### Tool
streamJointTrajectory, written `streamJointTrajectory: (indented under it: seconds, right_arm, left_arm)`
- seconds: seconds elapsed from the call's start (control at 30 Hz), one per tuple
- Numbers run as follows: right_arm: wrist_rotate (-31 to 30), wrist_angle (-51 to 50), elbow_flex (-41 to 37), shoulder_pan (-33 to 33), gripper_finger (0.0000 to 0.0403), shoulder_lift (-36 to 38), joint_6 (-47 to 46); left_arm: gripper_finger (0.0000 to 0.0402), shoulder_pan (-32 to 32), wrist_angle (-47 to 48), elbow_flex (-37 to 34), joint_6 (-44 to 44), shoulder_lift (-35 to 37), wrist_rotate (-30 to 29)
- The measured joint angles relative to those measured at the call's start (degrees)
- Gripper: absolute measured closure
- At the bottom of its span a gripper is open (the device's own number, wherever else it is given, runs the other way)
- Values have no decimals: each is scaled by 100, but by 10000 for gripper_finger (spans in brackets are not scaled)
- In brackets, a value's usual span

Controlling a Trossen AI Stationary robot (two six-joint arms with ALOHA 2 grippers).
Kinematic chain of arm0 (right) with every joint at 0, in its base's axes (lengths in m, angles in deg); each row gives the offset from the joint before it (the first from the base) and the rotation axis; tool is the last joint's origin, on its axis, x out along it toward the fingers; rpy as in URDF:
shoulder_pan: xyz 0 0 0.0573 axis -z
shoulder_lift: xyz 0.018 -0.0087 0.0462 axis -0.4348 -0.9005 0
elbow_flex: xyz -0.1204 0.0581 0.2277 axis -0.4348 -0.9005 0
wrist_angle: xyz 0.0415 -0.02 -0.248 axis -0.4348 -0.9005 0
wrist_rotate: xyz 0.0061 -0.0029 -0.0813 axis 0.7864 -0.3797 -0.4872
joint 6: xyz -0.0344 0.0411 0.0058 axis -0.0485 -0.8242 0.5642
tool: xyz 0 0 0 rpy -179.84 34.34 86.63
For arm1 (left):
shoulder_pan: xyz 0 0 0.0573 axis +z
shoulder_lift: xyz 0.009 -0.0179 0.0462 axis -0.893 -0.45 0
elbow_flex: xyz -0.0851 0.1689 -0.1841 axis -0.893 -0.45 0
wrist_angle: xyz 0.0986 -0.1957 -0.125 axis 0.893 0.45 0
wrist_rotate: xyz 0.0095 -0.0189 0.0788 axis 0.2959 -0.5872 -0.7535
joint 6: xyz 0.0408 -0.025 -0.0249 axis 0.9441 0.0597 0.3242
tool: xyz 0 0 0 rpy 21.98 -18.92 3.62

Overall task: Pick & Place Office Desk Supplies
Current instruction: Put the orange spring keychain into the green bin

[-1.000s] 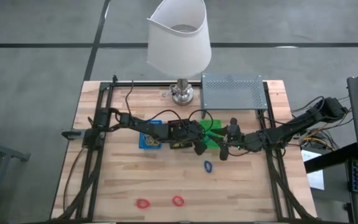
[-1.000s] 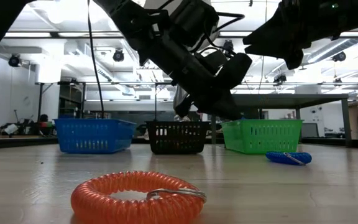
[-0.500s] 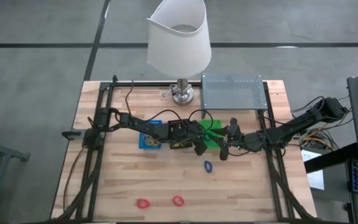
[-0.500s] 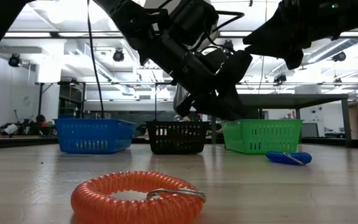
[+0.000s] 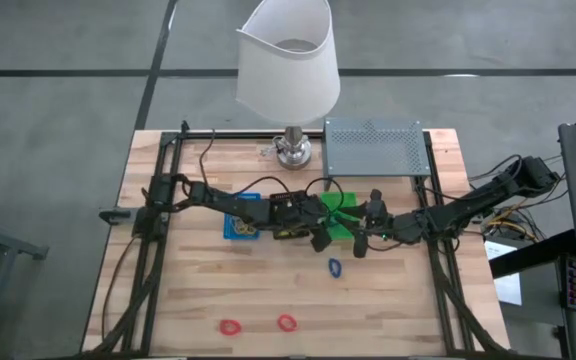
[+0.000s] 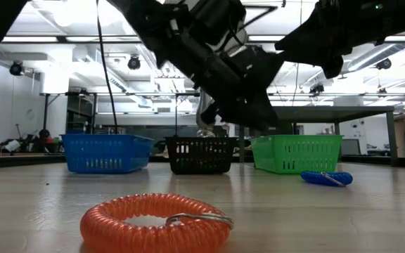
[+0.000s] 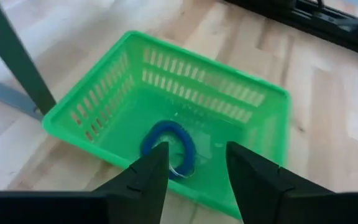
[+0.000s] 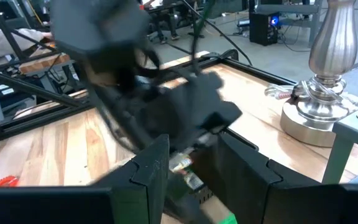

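Red rings: we count two (image 5: 230,327) (image 5: 286,323) at the near edge of the table (image 5: 188,290); the low view shows one (image 6: 155,222) close up, coiled, cut off from its partner.
Blue rings: two; one loose (image 5: 335,267) on the wood right of centre, one (image 7: 168,144) lying inside the green tray (image 7: 253,149).
Trays: three in a row, blue (image 6: 106,152), black (image 6: 202,154), green.
Left gripper (image 7: 192,168): we see it above the green tray, fingers parted, nothing between them.
Right gripper (image 8: 188,163): just right of the green tray, fingers apart, empty.
Hard to make out: blue tray's contents (image 5: 240,228); left arm blurs across the right wrist view.
Far edge: one lamp (image 5: 290,75), one grey perforated shelf (image 5: 373,146).
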Motion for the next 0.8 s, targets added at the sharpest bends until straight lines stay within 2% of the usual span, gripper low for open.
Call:
streamJointTrajectory:
  seconds: [0.1, 0.3, 0.43, 0.57, 0.67, 0.8]
  right_arm:
    - [1, 3, -2, 0, 268, 0, 0]
    - [0, 4, -1, 0, 268, 0, 0]
    - [0, -3, -1, 0, 268, 0, 0]
    - [0, 0, -2, 0, 268, 0, 0]
    - [2, -2, 0, 0, 268, 0, 2]
    - [1, -2, -1, 2, 268, 0, 0]
  left_arm:
    - [236, -211, 250, 0, 138, 149, -100]
    - [236, -895, 1126, -4, 145, 635, -830]
    - [236, -1415, 1769, -3, -48, 1075, -1051]
    - [236, -1838, 2237, -4, -155, 1393, -1052]
    - [236, -2102, 2678, -2, -556, 1505, -984]
    - [236, -2368, 3270, -2, -1412, 1576, -299]
